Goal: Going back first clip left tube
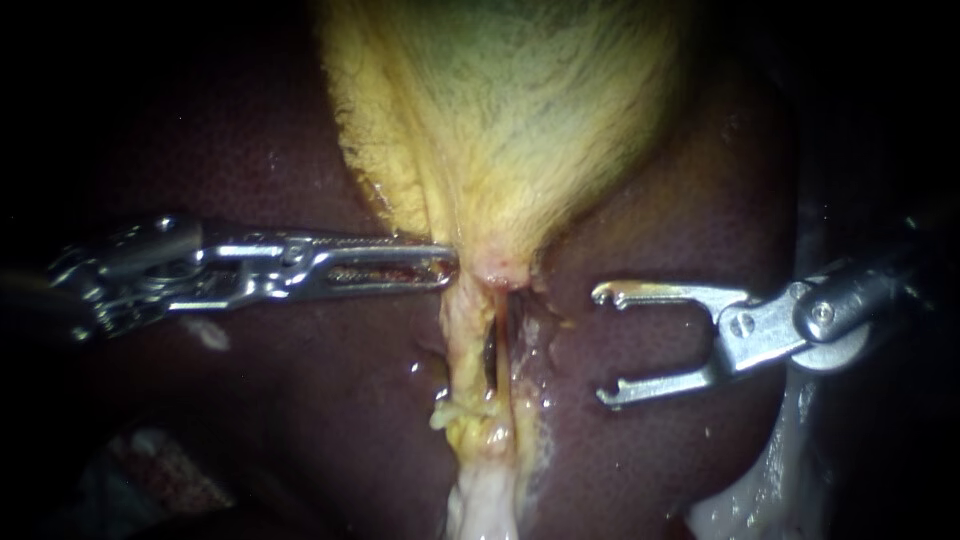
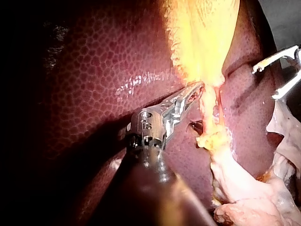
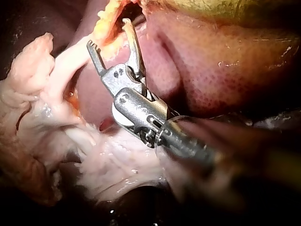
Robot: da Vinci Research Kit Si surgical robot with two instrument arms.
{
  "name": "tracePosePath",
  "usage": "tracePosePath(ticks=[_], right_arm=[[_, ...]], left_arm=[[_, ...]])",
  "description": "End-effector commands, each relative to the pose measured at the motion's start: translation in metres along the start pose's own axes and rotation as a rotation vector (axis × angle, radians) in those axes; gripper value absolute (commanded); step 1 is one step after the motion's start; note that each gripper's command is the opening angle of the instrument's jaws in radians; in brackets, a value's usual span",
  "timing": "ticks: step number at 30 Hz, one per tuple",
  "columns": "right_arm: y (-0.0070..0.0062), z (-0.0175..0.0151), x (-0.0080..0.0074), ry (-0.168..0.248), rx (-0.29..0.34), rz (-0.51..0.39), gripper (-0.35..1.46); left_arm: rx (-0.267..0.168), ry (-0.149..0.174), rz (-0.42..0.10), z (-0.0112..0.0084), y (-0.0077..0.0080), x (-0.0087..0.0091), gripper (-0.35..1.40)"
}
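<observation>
**Left instrument grips the gallbladder's neck; right instrument stands open beside the tubes**

In the endoscope view, the left instrument (image 1: 448, 266) comes in from 9 o'clock. Its long slotted jaws lie nearly together, closed on the yellow edge of the gallbladder (image 1: 500, 110) where it narrows to a point just left of centre. The left wrist view shows the same grip, with the jaw tips pinching the fringe of yellow tissue.

The right instrument (image 1: 600, 346) comes in from 3 o'clock. Its two jaws are spread wide in a fork with small hooked tips, and they hang over the liver (image 1: 300, 400) with only bare liver surface showing between them. They lie near the tubes but apart from them.

Two strands run from the gallbladder's point toward 6 o'clock, with a dark slit between them. The left tube (image 1: 462, 345) is coated in lumpy yellow fat and sits just below the left instrument's jaw tips. The right tube (image 1: 517, 345) is thinner and pinker, and sits on the side toward the open jaws.

In the right wrist view, the yellow strand lies just ahead of the spread jaws. Whether a tip touches it cannot be told.

The gallbladder fans out broad and yellow-green toward 12 o'clock. Dark red, glistening liver fills both sides. At 6 o'clock the strands run into pale whitish tissue (image 1: 480, 505).
</observation>
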Motion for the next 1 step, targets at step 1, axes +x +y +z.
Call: tracePosePath(ticks=[1], right_arm=[[0.0,0.0,0.0,-0.001,0.0,-0.006,0.6]], left_arm=[[0.0,0.0,0.0,0.0,0.0,0.0,-0.35]])
